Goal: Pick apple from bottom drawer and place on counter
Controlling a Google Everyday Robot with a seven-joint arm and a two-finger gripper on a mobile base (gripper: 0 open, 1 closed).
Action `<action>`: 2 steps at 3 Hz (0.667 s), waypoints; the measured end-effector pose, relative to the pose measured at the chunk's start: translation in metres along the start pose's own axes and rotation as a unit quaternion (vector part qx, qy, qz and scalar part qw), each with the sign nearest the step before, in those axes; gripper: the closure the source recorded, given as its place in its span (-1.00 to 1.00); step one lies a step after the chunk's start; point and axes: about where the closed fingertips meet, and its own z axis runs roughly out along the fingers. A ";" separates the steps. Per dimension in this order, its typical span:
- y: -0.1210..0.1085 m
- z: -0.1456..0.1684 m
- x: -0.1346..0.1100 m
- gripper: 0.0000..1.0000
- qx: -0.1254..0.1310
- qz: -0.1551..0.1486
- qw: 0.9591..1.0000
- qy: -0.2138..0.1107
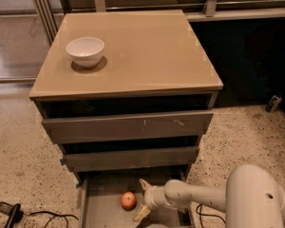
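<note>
Camera view shows the apple [128, 200] sitting in the bottom drawer [102, 209] — the gripper [143, 198] is just beside the apple, fingers [142, 213] spread wide, likely so it can close around it.

Sitting on the counter [142, 56], toward its 10 o'clock corner: bowl [85, 50]. Stacking under the counter: upper drawers [128, 126], with the bottom drawer [102, 208] lowest and sticking out toward 6 o'clock. Lying in the bottom drawer, about mid-width: apple [128, 200]. Pointing toward 9 o'clock inside the bottom drawer, at 3 o'clock of the apple and just beside it: gripper [142, 199], fingers spread apart. Reaching in from 3 o'clock: arm [194, 198]. Lying on the floor [19, 160] at 8 o'clock of the bottom drawer: cable [9, 210].
</note>
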 end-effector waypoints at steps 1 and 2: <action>0.002 0.026 0.003 -1.00 -0.018 0.005 1.000 -0.005; 0.003 0.050 0.004 -1.00 -0.036 0.010 0.999 -0.011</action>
